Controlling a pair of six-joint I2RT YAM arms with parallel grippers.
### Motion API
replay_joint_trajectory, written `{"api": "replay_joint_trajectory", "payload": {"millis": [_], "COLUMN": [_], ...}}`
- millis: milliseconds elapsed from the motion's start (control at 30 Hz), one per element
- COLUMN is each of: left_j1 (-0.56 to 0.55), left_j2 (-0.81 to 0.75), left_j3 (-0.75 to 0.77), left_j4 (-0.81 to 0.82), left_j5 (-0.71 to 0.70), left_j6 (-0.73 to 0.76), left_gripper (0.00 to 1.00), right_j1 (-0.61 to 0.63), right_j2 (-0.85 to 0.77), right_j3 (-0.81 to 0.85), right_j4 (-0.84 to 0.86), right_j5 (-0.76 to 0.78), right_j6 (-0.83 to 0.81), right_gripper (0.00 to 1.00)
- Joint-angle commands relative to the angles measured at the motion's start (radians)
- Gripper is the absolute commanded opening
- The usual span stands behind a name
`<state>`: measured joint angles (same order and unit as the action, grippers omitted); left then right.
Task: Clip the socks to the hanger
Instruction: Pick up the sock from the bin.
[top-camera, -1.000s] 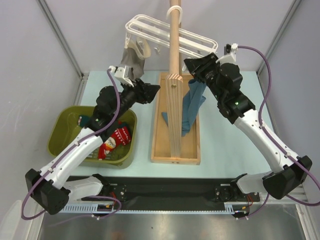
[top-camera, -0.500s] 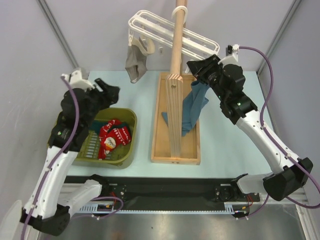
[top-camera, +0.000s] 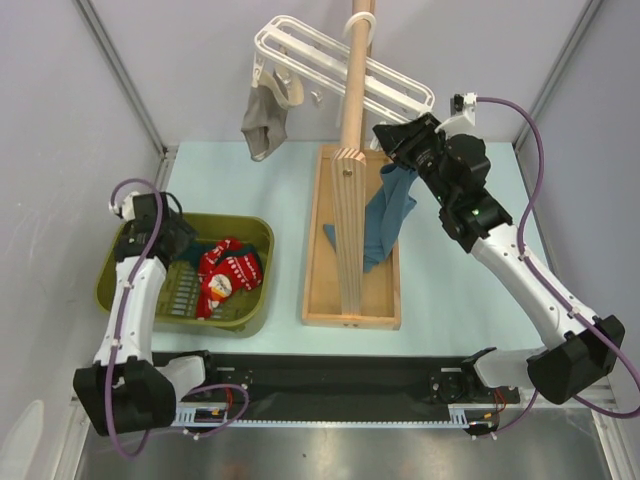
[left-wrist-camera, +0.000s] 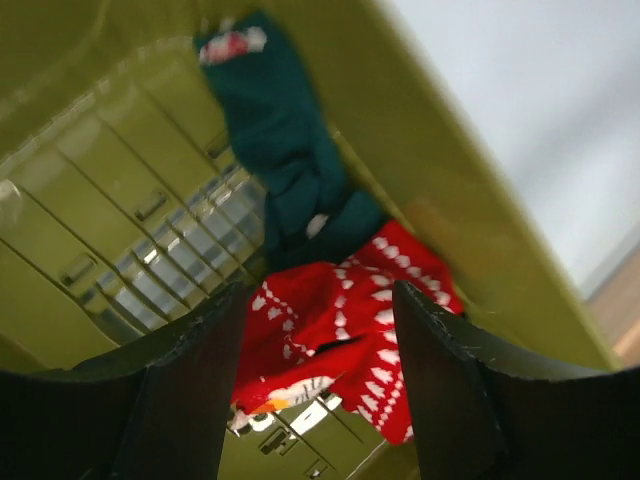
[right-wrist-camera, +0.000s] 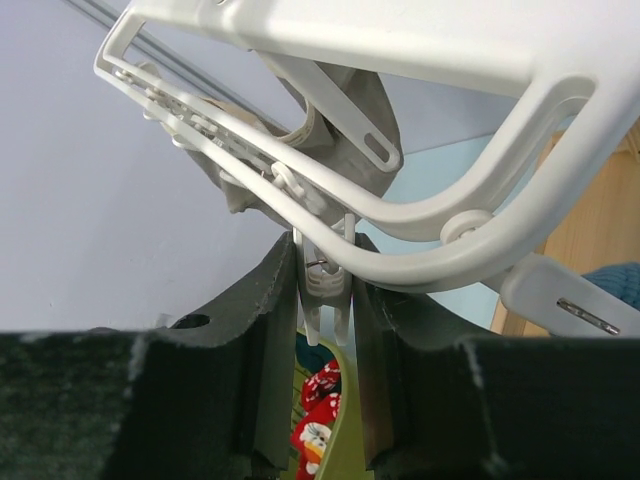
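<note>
Well, R claw (right-wrist-camera: 325, 300) pinching clip peg (right-wrist-camera: 322, 278) on hanger (right-wrist-camera: 400, 40)
L claw (left-wrist-camera: 315, 370) spread wide over socks (left-wrist-camera: 345, 320) in basket (left-wrist-camera: 80, 200)

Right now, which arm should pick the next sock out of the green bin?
The left arm. Its open fingers hover right over the red sock and teal sock in the bin. The right fingers are busy squeezing a clip on the hanger.

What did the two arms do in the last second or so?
The left tool swung away from the grey sock on the hanger, down into the green basket, open over the red sock. The right tool stayed pinched on a clip peg.
</note>
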<state>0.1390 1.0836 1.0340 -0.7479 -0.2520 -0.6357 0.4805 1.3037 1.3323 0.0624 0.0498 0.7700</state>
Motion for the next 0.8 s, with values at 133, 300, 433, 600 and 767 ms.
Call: {"api": "replay_joint_trajectory", "payload": {"millis": [133, 300, 433, 600, 767], "left_j1": [0.065, 0.094, 0.105, 0.129, 0.139], "left_j2": [0.033, 0.071, 0.076, 0.165, 0.237], "left_j3": [-0.179, -0.262, -0.325, -0.304, -0.269], "left_j4": [0.294, 0.437, 0.571, 0.63, 0.653], "left_j5": [-0.013, -0.067, -0.096, -0.081, -0.067], "left_j6": [-0.165, -0.254, -0.256, -0.226, -0.223], "left_gripper": [0.67, 0.65, 0.65, 0.68, 0.68], "right_j1": [-0.01, -0.025, -0.045, -0.075, -0.089], "right_j2": [0.0, -0.009, -0.004, -0.017, -0.018], "right_j3": [-0.047, -0.087, -0.091, -0.107, -0.113], "right_j4": [0.051, 0.103, 0.123, 0.14, 0.149], "right_j5": [-0.041, -0.041, -0.093, -0.119, -0.13], "right_j6": [0.023, 0.051, 0.068, 0.08, 0.089], "right_gripper": [0.0, 0.0, 0.0, 0.0, 0.0]}}
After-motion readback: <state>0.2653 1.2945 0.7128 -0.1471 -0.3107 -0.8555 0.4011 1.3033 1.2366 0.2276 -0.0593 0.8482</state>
